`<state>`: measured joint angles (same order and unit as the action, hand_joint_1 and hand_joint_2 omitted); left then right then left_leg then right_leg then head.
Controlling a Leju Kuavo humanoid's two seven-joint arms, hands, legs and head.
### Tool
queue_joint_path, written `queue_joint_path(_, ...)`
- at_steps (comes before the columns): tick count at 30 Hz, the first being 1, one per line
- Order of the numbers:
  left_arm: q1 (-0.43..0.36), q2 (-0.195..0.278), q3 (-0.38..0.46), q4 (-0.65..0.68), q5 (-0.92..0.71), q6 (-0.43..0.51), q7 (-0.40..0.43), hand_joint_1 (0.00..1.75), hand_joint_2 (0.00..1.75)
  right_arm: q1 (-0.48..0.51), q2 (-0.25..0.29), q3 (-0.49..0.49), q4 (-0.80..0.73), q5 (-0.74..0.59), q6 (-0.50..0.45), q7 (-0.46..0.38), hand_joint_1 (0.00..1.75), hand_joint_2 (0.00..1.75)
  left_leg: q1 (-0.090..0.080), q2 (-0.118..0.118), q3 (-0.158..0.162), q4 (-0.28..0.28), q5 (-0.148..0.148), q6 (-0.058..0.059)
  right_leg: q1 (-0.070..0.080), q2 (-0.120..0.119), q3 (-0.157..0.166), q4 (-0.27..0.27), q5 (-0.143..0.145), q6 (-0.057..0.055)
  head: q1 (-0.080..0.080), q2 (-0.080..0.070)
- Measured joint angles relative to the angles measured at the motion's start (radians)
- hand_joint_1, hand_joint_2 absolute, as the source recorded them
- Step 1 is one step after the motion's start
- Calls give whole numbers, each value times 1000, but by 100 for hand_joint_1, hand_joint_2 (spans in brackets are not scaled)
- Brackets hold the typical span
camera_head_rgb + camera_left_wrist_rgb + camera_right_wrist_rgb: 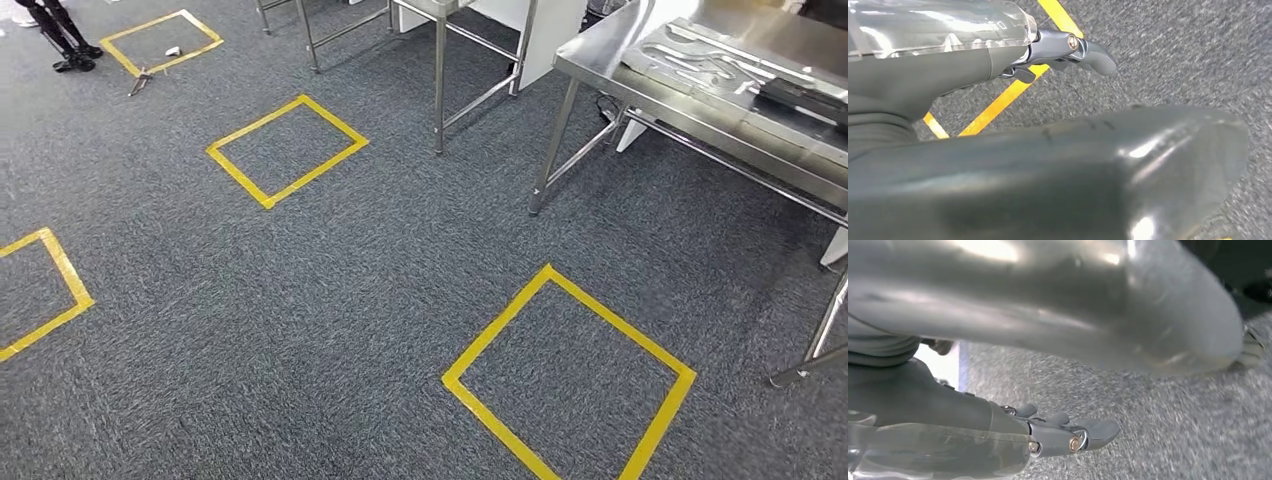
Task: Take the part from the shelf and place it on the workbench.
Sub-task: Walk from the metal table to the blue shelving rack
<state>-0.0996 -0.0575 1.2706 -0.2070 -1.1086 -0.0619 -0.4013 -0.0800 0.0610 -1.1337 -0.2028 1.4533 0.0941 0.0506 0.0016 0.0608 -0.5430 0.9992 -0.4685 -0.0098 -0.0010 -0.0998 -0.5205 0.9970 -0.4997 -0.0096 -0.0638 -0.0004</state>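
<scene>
The flat grey metal part (700, 60) at upper right looks stiff, heavyish, best edge-gripped; both hands hang released, holding nothing.

Grey carpeted floor (400, 270) is marked with yellow tape squares (568, 377), four being seen in the head view. At the upper right a steel surface (600, 62) is carried on metal legs standing on the carpet. A grey contoured tray (700, 60) is laid flat on it, and a dark object (805, 95) is set just beside the tray.
</scene>
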Motion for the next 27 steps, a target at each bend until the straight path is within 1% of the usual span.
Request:
queue_joint_path(1, 1, 4, -1, 0, 0, 0, 0, 0, 0, -2, 3, 1, 0, 0, 0, 4, 0, 0, -3, -8, -2, -3, 0, 5, 1, -8, 2, 0, -1, 4, 0, 0)
queue_joint_path(2, 3, 6, -2, 0, -1, 0, 0, 0, 0, -4, 5, 2, 1, 0, 0, 6, 0, 0, -1, -18, -2, -6, 3, 11, 0, -12, 3, -1, -2, 9, 0, 0)
queue_joint_path(3, 5, 9, -2, 0, -1, 0, 0, 0, 0, -6, 7, 3, 1, 0, 0, 7, 0, 0, 1, -27, 0, -11, 7, 15, -1, -1, 3, 4, -8, 15, 0, 0)
queue_joint_path(4, 6, 10, -2, 0, -1, 0, 0, 0, 0, -6, 8, 4, 1, 0, 0, 7, 0, 0, 3, -35, 1, -15, 11, 21, -3, 22, -4, 23, -24, 20, 0, 0)
queue_joint_path(5, 5, 11, -3, 0, -1, 0, 0, 0, 0, -6, 9, 4, 1, 0, 0, 7, 0, 0, 6, -44, 3, -20, 15, 26, -5, 51, -22, 66, -52, 25, 0, 0)
queue_joint_path(6, 4, 11, -3, 0, -1, 0, 0, 0, 0, -4, 10, 4, 1, 0, 0, 8, 0, 0, 6, -53, 1, -21, 17, 30, -7, 78, -52, 129, -86, 28, 0, 0)
queue_joint_path(7, 2, 12, -3, 0, -1, 0, 0, 0, 0, -3, 11, 4, 2, 0, 0, 8, 0, 0, 5, -63, -1, -20, 18, 32, -9, 92, -88, 203, -121, 30, 0, 0)
queue_joint_path(8, 2, 12, -3, 0, -1, 0, 0, 0, 0, -1, 12, 4, 2, 0, 0, 9, 0, 0, 5, -75, -2, -20, 19, 32, -10, 97, -119, 266, -143, 31, 0, 0)
queue_joint_path(9, 2, 12, -3, 0, -1, 1, 1, 0, 0, 0, 12, 4, 2, 0, 0, 10, 0, 0, 4, -88, -2, -19, 19, 32, -11, 98, -137, 298, -144, 32, 0, 0)
queue_joint_path(10, 3, 13, -3, 0, -2, 3, 3, 0, 0, 1, 12, 4, 2, 2, 0, 14, 0, 0, 4, -101, -2, -18, 19, 32, -13, 99, -135, 290, -125, 32, 0, 0)
queue_joint_path(11, 4, 14, -3, 0, -3, 6, 6, 0, 0, 2, 12, 5, 2, 4, 0, 20, 0, 0, 5, -115, -1, -16, 18, 30, -15, 103, -114, 242, -89, 31, 0, 0)
queue_joint_path(12, 4, 14, -3, 0, -5, 11, 11, 0, 0, 3, 12, 5, 3, 7, 0, 28, 0, 0, 6, -128, -1, -13, 17, 27, -18, 121, -83, 169, -47, 30, 0, 0)
queue_joint_path(13, 3, 15, -4, 0, -8, 15, 17, 0, 0, 4, 13, 6, 3, 10, 0, 35, 0, 0, 5, -141, -4, -7, 15, 22, -21, 149, -53, 100, -18, 28, 0, 0)
queue_joint_path(14, 1, 17, -4, 0, -10, 18, 21, 0, 0, 4, 16, 7, 3, 12, 0, 39, 0, 0, 5, -154, -9, -3, 14, 16, -23, 172, -33, 50, 0, 26, 0, 0)
queue_joint_path(15, 0, 19, -6, 0, -13, 20, 24, 0, 0, 4, 19, 8, 3, 14, -2, 41, 0, 0, 6, -165, -14, 0, 14, 9, -23, 190, -24, 25, 4, 22, 0, 0)
queue_joint_path(16, 0, 21, -8, 0, -17, 20, 26, 0, 0, 3, 23, 10, 4, 14, -5, 41, 0, 0, 7, -176, -19, 1, 15, 1, -20, 191, -23, 21, 0, 17, 0, 0)
queue_joint_path(17, 1, 23, -10, 0, -20, 19, 27, 0, 0, 2, 26, 12, 4, 15, -10, 39, 0, 0, 10, -188, -22, -1, 17, -7, -18, 178, -22, 20, 1, 11, 0, 0)
queue_joint_path(18, 3, 25, -13, 0, -22, 18, 27, 0, 0, 1, 29, 14, 4, 15, -15, 37, 0, 0, 12, -188, -25, 3, 15, -12, -18, 165, -20, 16, 3, 3, 0, 0)
queue_joint_path(19, 3, 26, -16, 0, -24, 16, 26, 0, 0, 1, 32, 16, 4, 16, -19, 33, 0, 0, 12, -172, -34, 20, 5, -17, -18, 151, -17, 12, 5, -5, 0, 0)
queue_joint_path(20, 1, 27, -20, 0, -24, 13, 24, 0, 0, 1, 34, 17, 4, 17, -21, 28, 0, 0, 12, -148, -51, 56, -17, -19, -17, 136, -15, 7, 7, -12, 0, 0)
queue_joint_path(21, -3, 28, -23, 0, -23, 10, 21, 0, 0, 2, 36, 19, 4, 19, -21, 24, 0, 0, 11, -117, -77, 112, -48, -21, -15, 120, -14, 5, 7, -18, 0, 0)
queue_joint_path(22, -10, 29, -25, 0, -22, 6, 18, 0, 0, 3, 37, 23, 4, 23, -21, 19, 0, 0, 10, -94, -111, 183, -82, -23, -11, 104, -13, 5, 5, -22, 0, 0)
queue_joint_path(23, -15, 30, -26, 0, -19, 3, 15, 0, 0, 3, 37, 28, 4, 27, -21, 16, 0, 0, 11, -82, -142, 248, -108, -25, -8, 87, -13, 5, 4, -25, 0, 0)
queue_joint_path(24, -19, 30, -27, 0, -17, 1, 13, 0, 0, 2, 37, 33, 4, 32, -21, 13, 0, 0, 11, -75, -159, 287, -118, -27, -5, 71, -12, 5, 2, -26, 0, 0)
queue_joint_path(25, -20, 30, -27, 0, -14, -1, 11, 0, 0, 1, 37, 38, 4, 37, -20, 11, 0, 0, 12, -70, -158, 290, -109, -27, -3, 57, -11, 6, 1, -27, 0, 0)
queue_joint_path(26, -20, 30, -27, 0, -12, -2, 11, 0, 0, -1, 37, 43, 4, 42, -19, 8, 0, 0, 11, -65, -136, 251, -84, -26, -2, 45, -9, 6, -1, -26, 0, 0)
queue_joint_path(27, -21, 31, -27, 0, -10, -2, 10, 0, 0, -3, 37, 49, 4, 45, -19, 5, 0, 0, 10, -52, -96, 180, -48, -22, -1, 33, -5, 6, -4, -25, 0, 0)
